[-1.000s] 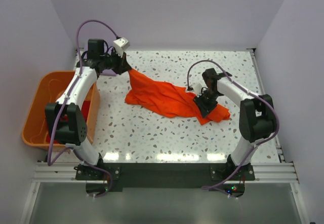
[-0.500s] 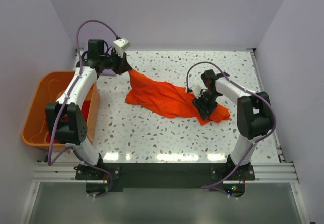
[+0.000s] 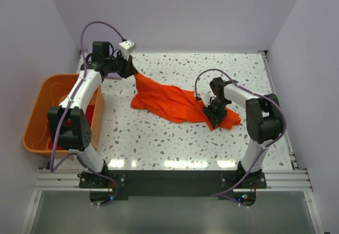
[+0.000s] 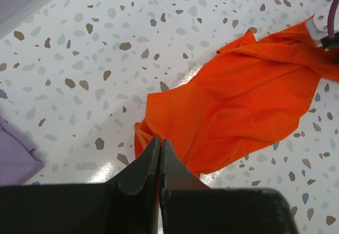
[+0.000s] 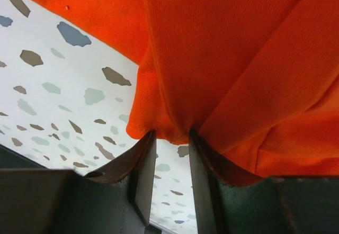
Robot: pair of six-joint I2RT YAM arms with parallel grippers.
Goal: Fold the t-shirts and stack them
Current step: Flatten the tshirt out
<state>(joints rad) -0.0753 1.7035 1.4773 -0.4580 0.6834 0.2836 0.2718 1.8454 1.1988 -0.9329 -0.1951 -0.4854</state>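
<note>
1. The orange shirt (image 3: 169, 100) lies in a crumpled band across the middle of the table (image 3: 159, 144). It runs from near the far left corner down toward the right edge, and it is neither spread flat nor folded.
2. The left fingers (image 4: 148, 165) are pressed together on one corner of the shirt. They hold it lifted high off the table near the far left corner.
3. The right fingers (image 5: 139, 162) stand a narrow way apart at the shirt's opposite end. A pucker of cloth is drawn in between their tips, but whether that pinch is firm cannot be told.
4. Over the past second the right arm (image 3: 257, 115) has tucked its elbow in and nudged its fingers slightly toward the near edge. The left arm has not moved, and the shirt has kept its shape.
5. That looks like the right side working for a better hold on its end of the cloth, not yet a pull. With both ends held, the shirt could be stretched out flat.
6. A darker red shirt (image 3: 96, 115) shows in the orange tub (image 3: 34, 117) off the table's left edge. A lavender shirt (image 4: 16, 154) lies on the table just beside the left fingers, and no stack is started.
</note>
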